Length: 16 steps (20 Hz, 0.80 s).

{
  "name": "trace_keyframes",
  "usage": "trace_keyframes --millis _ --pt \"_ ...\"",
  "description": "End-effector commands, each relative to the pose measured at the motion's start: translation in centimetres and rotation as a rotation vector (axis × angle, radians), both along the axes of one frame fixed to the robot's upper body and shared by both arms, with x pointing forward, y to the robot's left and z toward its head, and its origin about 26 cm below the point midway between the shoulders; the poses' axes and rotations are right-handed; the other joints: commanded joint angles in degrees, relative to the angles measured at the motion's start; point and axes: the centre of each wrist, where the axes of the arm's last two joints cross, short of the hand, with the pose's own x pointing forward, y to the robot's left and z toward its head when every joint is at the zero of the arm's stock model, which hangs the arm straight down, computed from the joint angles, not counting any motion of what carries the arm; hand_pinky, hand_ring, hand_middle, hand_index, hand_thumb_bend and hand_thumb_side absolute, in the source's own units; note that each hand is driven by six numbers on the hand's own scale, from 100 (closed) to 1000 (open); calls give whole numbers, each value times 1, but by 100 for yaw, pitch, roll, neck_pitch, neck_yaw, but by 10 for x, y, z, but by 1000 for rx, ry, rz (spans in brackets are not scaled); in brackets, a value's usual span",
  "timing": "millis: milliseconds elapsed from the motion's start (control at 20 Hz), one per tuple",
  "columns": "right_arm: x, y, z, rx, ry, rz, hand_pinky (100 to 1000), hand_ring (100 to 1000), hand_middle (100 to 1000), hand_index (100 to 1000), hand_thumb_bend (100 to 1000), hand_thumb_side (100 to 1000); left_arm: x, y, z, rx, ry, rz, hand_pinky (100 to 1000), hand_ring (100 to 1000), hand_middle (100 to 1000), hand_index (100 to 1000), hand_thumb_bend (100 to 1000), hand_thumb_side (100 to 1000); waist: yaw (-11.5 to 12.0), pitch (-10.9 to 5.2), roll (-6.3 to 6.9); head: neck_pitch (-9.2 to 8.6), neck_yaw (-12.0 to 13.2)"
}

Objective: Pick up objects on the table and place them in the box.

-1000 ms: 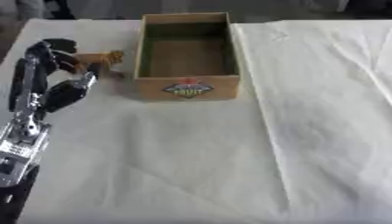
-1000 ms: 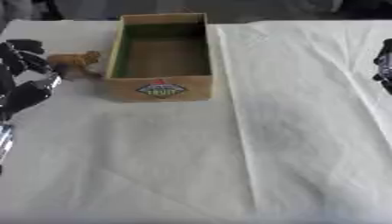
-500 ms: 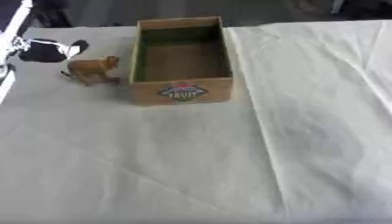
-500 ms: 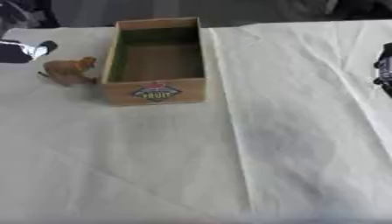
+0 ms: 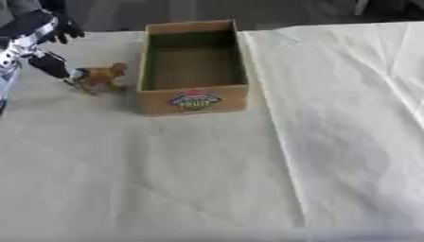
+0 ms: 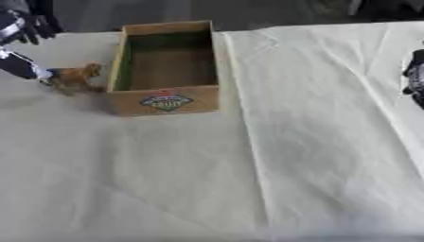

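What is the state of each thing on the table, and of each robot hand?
Open cardboard box with a fruit label: upright, nothing visible inside.
Small brown toy animal: standing on the cloth beside the box, outside it.
Left robot hand: a finger at the toy's rear end, grasp unclear.
Right robot hand: at the right edge, holds nothing visible.
White cloth: spread flat, creased.

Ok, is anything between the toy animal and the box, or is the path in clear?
Nothing visible lies between them. The toy animal stands on the cloth just left of the box, whose left wall is the only thing to lift over. The box looks empty. The left hand is at the toy's rear.
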Motion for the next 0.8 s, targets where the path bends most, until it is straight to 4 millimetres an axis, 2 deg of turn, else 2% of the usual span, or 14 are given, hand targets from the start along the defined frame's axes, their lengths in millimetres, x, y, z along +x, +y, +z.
trace_keyframes --millis 50,800 --pt "-1 -4 13 -29 -28 5 425 583 659 795 100 354 6 5 9 37 25 23 678 636 647 737 618 100 -17 -100 -8 18 22" --pt "-1 -2 12 -23 -26 12 424 582 656 796 100 357 19 -10 -13 104 37 53 675 640 648 741 609 100 -69 -24 -34 -13 26"
